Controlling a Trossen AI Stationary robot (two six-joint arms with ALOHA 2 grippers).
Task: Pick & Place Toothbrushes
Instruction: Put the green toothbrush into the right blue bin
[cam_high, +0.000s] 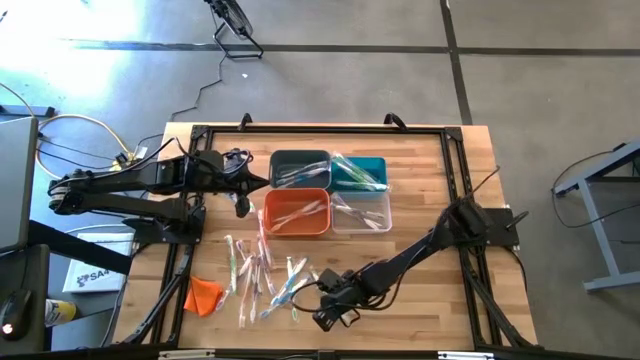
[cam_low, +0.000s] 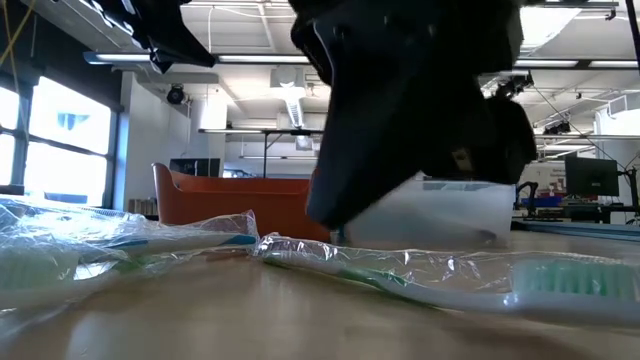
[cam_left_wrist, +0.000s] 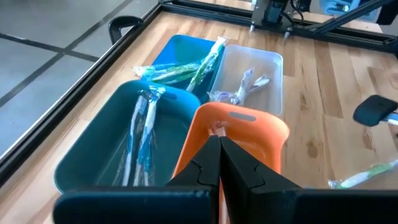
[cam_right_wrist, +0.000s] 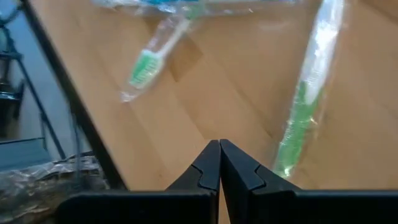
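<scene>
- Loosely scattered, the wrapped toothbrushes (cam_high: 262, 277) lie on the table (cam_high: 420, 290) in front of the bins; others already sit inside the orange bin (cam_high: 297, 212) and its neighbours.
- Likely light and stiff, with slippery, crinkly film; mid-handle looks the safest hold.
- Right gripper (cam_high: 325, 318), jaws closed and empty, hovers just beside the pile's near edge.
- Left gripper (cam_high: 241, 205), closed and empty, hangs beside the orange bin.
</scene>
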